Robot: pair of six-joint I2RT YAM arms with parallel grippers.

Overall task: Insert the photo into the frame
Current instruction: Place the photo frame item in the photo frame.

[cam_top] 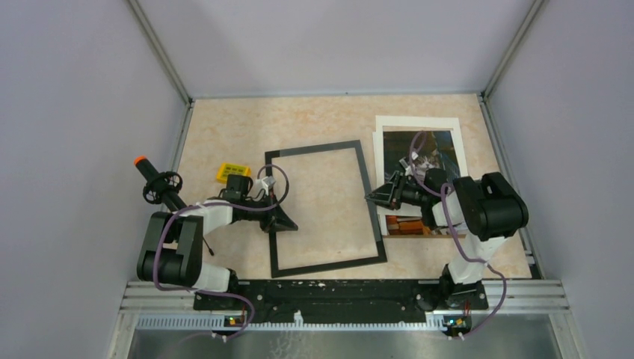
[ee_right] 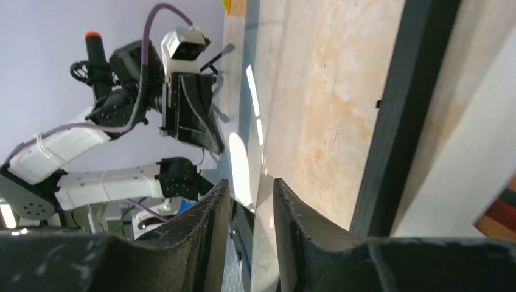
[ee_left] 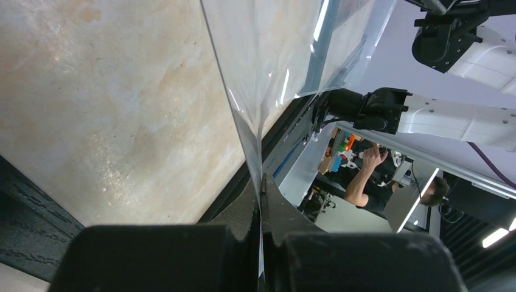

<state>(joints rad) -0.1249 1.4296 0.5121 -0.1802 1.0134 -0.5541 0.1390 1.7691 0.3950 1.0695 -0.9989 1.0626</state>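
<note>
Clamps thin clear pane [ee_left: 274, 61] in left pincer [ee_left: 261, 182], straddles it with parted right pincer [ee_right: 246, 194], likely baring black rectangular frame [cam_top: 329, 263] below for white-bordered cat print [cam_top: 434, 142].

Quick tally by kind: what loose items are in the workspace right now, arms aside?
Black frame: 1
Cat photo: 1
Clear pane: 1
Yellow item: 1
Total: 4

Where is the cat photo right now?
In the overhead view, the photo lies on the table's right side, just right of the black frame, partly hidden under the right arm.
</note>
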